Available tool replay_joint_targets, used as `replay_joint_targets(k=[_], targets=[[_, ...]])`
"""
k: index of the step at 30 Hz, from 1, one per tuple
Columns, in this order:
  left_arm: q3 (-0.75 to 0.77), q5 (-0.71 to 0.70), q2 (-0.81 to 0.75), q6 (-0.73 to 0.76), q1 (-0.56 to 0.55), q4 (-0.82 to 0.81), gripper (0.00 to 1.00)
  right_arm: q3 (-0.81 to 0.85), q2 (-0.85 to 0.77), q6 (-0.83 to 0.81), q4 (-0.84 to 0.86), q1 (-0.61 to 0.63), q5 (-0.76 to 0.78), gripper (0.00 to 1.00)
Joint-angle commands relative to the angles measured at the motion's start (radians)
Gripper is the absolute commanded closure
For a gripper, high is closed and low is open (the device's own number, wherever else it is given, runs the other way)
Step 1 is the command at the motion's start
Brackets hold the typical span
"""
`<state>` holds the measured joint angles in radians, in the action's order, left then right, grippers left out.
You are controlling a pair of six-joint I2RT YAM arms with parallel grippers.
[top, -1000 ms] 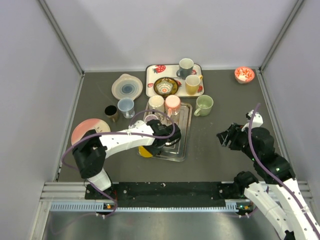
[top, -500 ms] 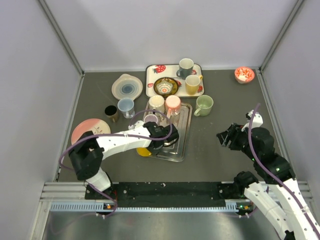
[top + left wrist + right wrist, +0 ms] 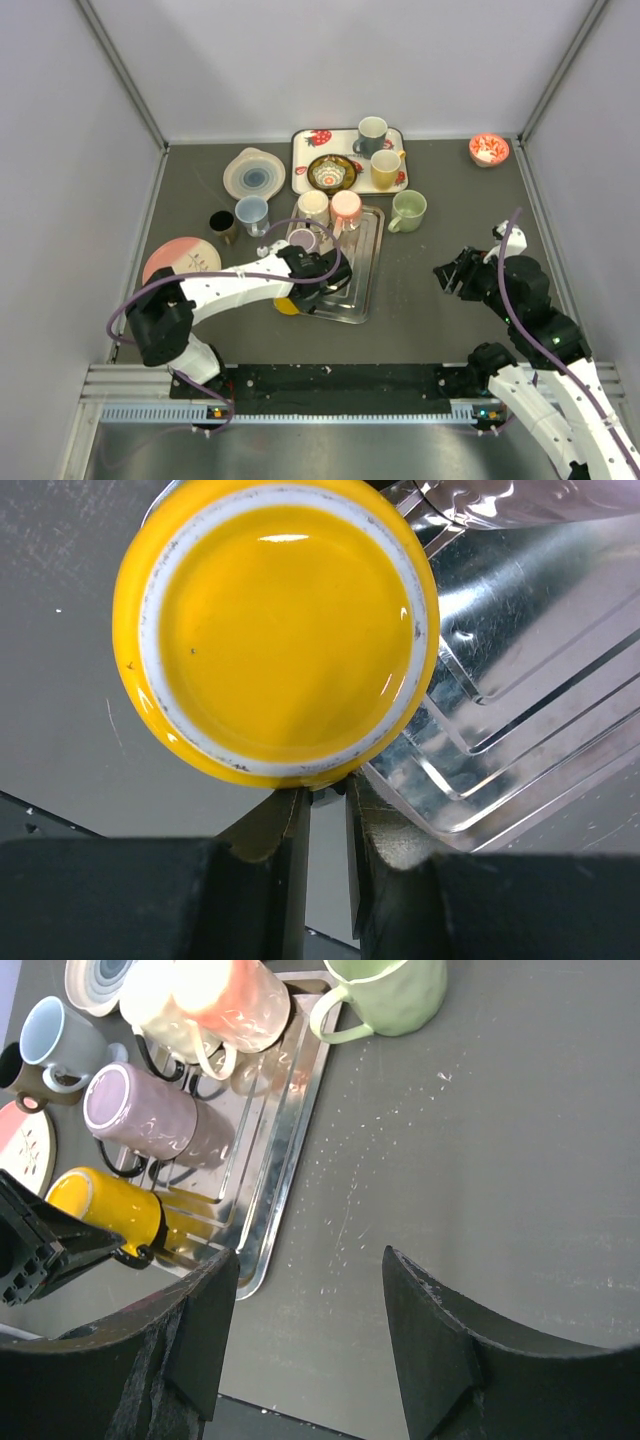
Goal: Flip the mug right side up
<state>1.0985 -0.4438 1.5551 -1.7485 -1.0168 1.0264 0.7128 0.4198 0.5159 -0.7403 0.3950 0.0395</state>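
Toward the left edge of the worktop lies a pink plate (image 3: 180,258). To its right, near the front edge, the left gripper (image 3: 328,796) has its fingers drawn close together, pinching the dark handle of the yellow mug (image 3: 275,630). The mug is bottom-up against the near left corner of the metal tray (image 3: 364,268), its glazed base and pale foot ring facing the wrist camera. It has not been lifted. On the tray beyond it a lilac mug (image 3: 150,1110) stands inverted, and a cream mug (image 3: 313,205) and a pink mug (image 3: 346,207) at the tray's far end appear bottom-up too. A green mug (image 3: 408,210) stands upright just right of the tray. Near the right edge the right gripper (image 3: 310,1265) hovers with fingers spread wide, holding nothing.
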Motion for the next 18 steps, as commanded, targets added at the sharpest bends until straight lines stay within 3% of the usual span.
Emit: replay_joint_targets(k=[1,18], targets=[[-0.022,0.008,-0.047,0.102,-0.002,0.011,1.00,-0.001,-0.012,-0.010,0.041,0.001,-0.004,0.40],[-0.061,0.094,-0.087,0.474,-0.051,-0.193,1.00,-0.003,-0.022,-0.011,0.041,0.001,-0.006,0.40]])
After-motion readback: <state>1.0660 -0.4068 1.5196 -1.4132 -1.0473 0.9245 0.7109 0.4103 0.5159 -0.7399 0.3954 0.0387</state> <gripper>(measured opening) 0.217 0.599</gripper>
